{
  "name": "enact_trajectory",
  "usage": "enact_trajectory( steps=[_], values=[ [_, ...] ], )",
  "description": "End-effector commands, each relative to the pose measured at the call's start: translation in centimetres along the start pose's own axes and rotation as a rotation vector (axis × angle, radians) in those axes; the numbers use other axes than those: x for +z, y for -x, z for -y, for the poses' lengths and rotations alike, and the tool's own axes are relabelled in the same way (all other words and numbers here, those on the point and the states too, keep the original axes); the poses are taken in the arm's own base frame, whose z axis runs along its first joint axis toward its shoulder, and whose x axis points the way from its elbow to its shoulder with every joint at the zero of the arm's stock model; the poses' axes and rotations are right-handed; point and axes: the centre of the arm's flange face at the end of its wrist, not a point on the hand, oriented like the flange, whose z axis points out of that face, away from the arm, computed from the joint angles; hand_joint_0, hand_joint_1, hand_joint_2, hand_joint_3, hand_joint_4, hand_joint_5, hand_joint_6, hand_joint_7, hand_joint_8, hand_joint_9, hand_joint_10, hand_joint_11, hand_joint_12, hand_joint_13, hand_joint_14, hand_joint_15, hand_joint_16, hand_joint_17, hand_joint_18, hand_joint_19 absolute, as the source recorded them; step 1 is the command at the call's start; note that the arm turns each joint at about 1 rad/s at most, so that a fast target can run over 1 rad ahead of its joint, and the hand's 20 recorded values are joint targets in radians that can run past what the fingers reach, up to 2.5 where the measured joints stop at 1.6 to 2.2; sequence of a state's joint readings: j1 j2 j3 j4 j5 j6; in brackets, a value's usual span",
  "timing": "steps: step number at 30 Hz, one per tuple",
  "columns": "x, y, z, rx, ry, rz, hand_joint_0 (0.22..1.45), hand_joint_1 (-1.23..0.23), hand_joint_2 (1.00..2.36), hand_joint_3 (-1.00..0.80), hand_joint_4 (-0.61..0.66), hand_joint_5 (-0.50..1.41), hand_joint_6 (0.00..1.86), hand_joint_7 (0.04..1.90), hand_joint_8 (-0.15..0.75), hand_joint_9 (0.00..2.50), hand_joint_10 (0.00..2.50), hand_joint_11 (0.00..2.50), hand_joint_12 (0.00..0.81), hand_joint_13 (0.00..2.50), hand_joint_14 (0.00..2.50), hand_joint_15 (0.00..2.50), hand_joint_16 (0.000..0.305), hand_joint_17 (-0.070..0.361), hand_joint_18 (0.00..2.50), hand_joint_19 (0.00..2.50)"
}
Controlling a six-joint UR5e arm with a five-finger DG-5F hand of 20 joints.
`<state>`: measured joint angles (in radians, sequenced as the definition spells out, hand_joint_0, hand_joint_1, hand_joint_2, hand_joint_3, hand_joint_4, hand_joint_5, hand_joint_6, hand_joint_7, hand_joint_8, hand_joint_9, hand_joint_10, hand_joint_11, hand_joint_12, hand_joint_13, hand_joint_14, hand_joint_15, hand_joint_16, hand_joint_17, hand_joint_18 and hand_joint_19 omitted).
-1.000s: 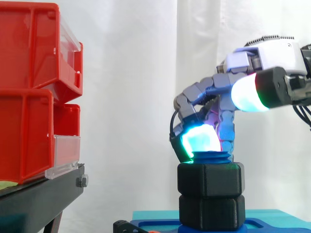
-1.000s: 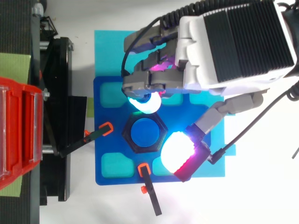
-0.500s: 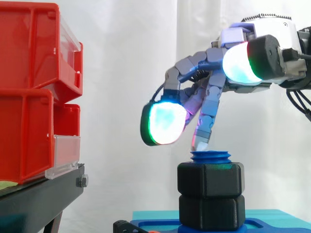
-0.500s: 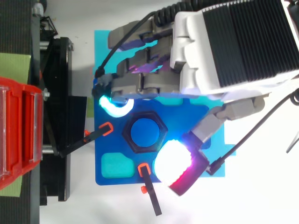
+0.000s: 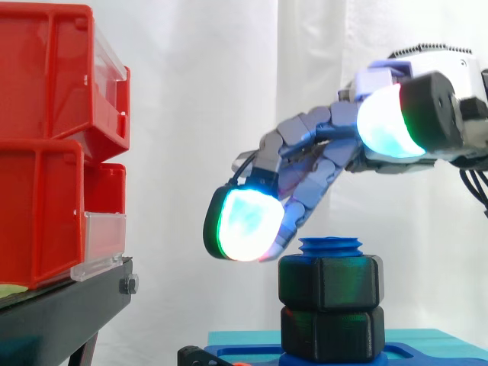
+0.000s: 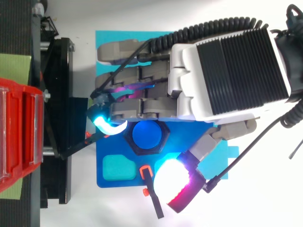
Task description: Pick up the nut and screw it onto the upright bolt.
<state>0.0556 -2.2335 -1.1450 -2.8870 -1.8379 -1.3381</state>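
Hangs with the hand [image 6: 227, 75] over the work, fingers [image 5: 244, 225] stretched out, apart and clamped on nothing, glowing tips to either side of the black nut [image 5: 330, 280]. Finds that nut already sitting on the upright blue bolt [image 6: 146, 134], above a lower black hexagon [image 5: 332, 333] on the blue plate [image 6: 102, 156]. Shows red bins [image 5: 46, 152] on a black stand [image 5: 61, 313] well to the left, and a black clamp [image 6: 152, 201] at the plate's edge.

Robotics lab, white curtain [image 5: 198, 114], red storage bins [image 5: 46, 152], black stand [image 5: 61, 313], blue fixture plate [image 6: 118, 183]
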Motion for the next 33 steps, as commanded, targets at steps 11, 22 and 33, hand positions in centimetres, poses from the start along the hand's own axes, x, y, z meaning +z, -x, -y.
enact_trajectory(
  steps=[11,22,33],
  values=[
    [-1.1,-2.7,0.6,0.013,-0.011,-0.029,0.47,-0.06,1.0,-0.5,0.24,-0.1,0.5,0.86,0.258,0.61,0.0,0.0,0.342,0.21,0.0,0.0,0.037,0.084,0.0,0.0],
    [-1.3,-2.7,0.9,0.013,-0.014,-0.028,0.47,-0.07,1.0,-0.5,0.26,-0.07,0.5,1.15,0.266,0.62,0.0,0.0,0.333,0.23,0.0,0.0,0.036,0.082,0.0,0.0],
    [-1.6,-2.5,1.6,0.013,-0.02,-0.023,0.48,-0.09,1.0,-0.5,0.22,-0.03,0.5,1.43,0.28,0.69,0.0,0.0,0.326,0.3,0.0,0.0,0.033,0.075,0.0,0.0]
  ],
)
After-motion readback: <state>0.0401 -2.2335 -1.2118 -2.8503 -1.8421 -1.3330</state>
